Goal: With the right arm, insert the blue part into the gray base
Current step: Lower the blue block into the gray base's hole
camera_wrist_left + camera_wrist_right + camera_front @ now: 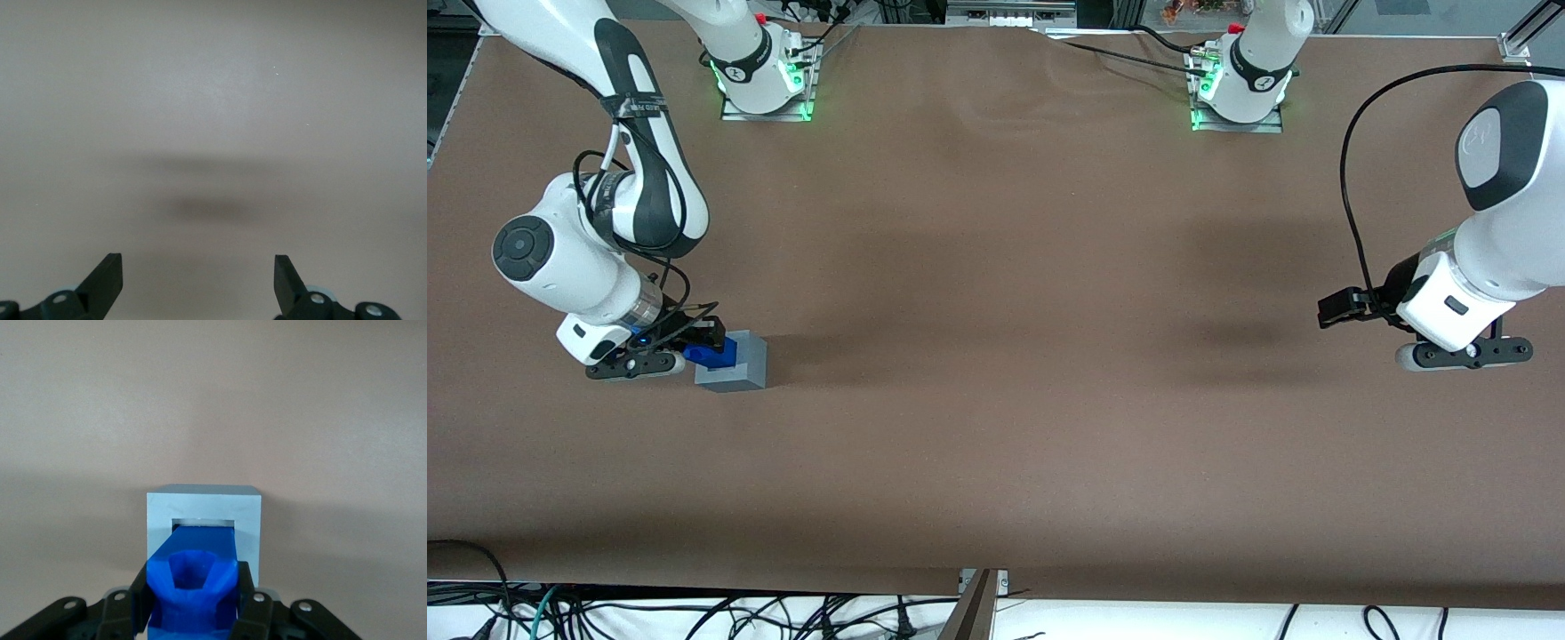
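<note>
The gray base (734,364) is a light-grey cube on the brown table toward the working arm's end. The blue part (713,354) sits on its top, held between the black fingers of my right gripper (710,348). In the right wrist view the blue part (193,580) has a hexagonal hollow facing the camera and its lower end reaches into the square recess of the gray base (203,503). My right gripper (193,603) is shut on it, one finger on each side. How deep the part sits is hidden.
The brown table mat (996,356) spreads wide around the base. Both arm mounts (765,84) stand at the table's edge farthest from the front camera. Cables (694,613) hang below the near edge.
</note>
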Action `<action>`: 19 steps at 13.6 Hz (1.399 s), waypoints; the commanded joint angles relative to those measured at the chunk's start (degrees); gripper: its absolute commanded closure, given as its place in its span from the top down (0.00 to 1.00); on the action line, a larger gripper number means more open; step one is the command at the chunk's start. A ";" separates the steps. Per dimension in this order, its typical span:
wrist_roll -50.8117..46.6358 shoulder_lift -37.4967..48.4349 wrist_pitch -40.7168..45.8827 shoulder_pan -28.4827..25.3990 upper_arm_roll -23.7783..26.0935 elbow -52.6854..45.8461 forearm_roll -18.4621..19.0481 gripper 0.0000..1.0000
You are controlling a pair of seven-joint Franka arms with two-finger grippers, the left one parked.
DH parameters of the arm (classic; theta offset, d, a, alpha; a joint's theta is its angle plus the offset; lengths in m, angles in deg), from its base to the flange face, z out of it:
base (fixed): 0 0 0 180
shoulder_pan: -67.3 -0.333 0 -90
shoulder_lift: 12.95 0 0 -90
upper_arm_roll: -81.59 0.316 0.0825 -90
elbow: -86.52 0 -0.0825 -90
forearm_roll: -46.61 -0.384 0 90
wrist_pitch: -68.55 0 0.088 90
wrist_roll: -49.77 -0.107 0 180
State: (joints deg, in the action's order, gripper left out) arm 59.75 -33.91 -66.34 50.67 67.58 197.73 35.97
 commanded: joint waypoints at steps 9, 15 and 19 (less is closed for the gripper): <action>0.04 -2.14 -2.83 -0.60 0.13 0.58 -3.08 0.42; -1.44 -1.71 -2.05 -0.68 0.13 -0.73 -3.78 0.99; -2.32 1.10 6.17 -0.77 -0.04 -4.40 -3.61 0.99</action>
State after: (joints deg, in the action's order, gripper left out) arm 58.51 -35.27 -66.15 50.07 67.72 195.78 33.31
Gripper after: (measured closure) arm 0.009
